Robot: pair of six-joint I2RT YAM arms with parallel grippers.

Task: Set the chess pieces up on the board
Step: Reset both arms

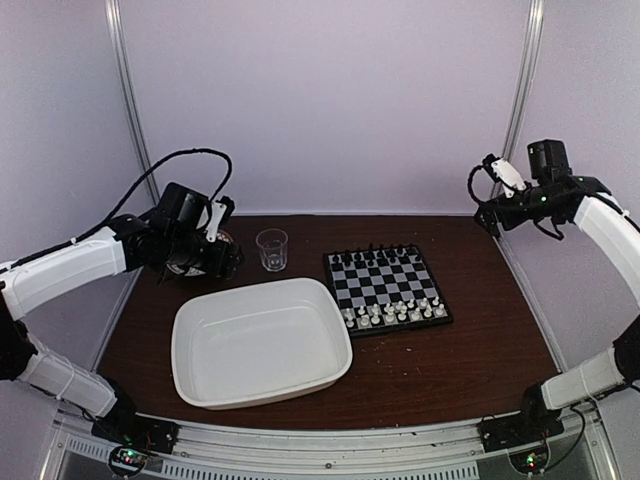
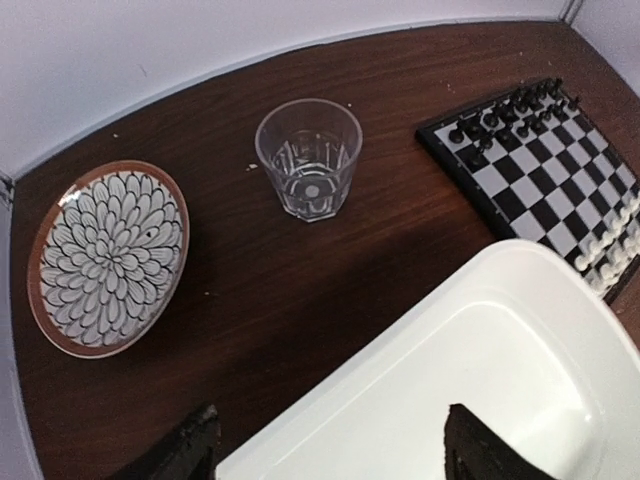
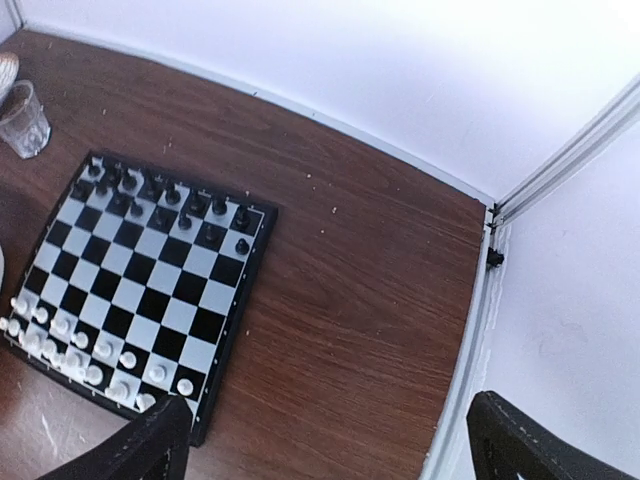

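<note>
The board (image 3: 150,265) is a little square thing with black and pale checks and a thin black rim. It sits on the dark wood table (image 3: 350,300), right of the white tray (image 1: 260,340). The chess pieces (image 3: 128,358) are tiny white chessmen, each about one square wide, lined up on the two rows at the board's near edge. It looks like eight and eight, though the edge row is hard to count for sure. The black chessmen (image 3: 172,195) crowd the far rows and are too small to count. There's also one tray, one clear glass (image 2: 308,160) and one patterned plate (image 2: 108,258). The left gripper (image 2: 335,455) hangs over the tray corner, jaws wide apart, holding nothing. The right gripper (image 3: 330,445) is up high by the board's right side, jaws spread wide and empty.
</note>
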